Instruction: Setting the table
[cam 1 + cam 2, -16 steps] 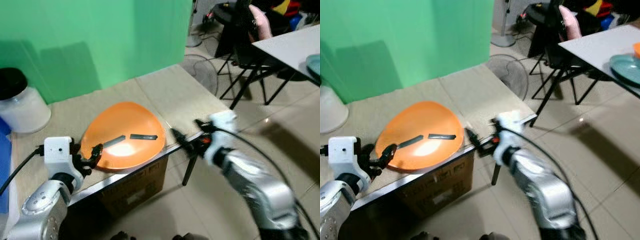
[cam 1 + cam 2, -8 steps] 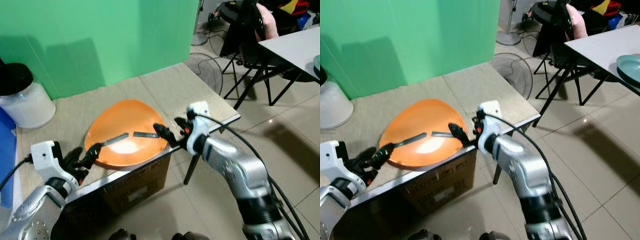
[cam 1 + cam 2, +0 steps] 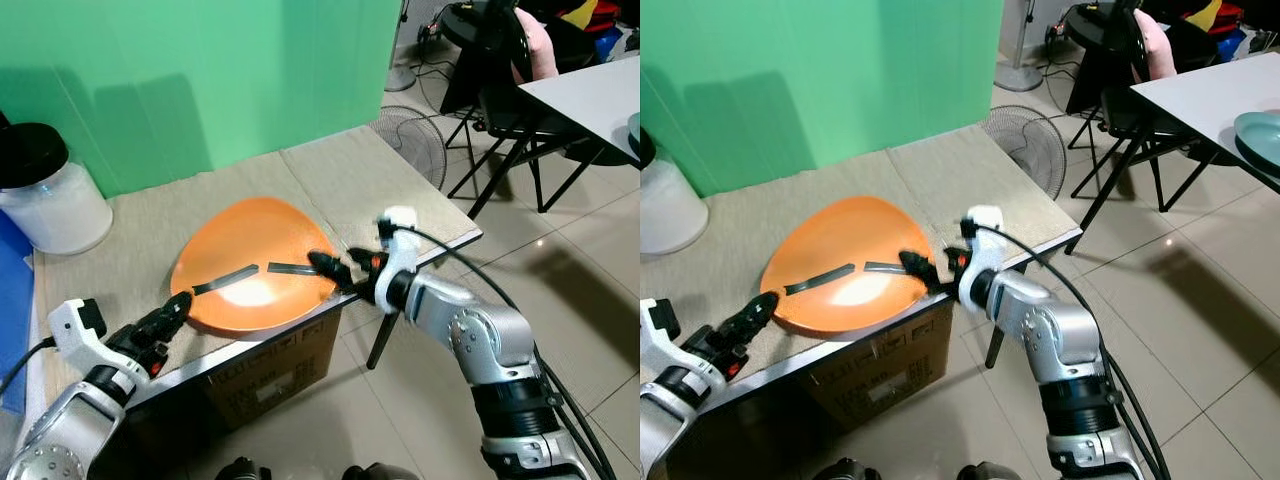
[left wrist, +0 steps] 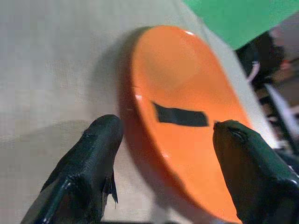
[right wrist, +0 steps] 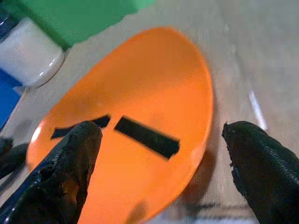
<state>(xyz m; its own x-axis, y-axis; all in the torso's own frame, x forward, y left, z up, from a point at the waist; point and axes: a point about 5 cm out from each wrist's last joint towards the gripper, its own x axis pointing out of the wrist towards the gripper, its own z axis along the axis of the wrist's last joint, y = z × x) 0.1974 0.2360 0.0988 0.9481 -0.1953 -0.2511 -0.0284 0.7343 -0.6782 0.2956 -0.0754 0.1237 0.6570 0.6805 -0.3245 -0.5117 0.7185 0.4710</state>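
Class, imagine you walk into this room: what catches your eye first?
A bright orange plate with two dark strips lies near the table edge, before a green wall. The left end effector and right end effector, both open, flank its rim. A white jar stands on the table's far left.

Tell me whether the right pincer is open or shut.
Open. The right pincer sits at the orange plate's near edge, and its wrist view shows the two fingers spread wide apart across the plate.
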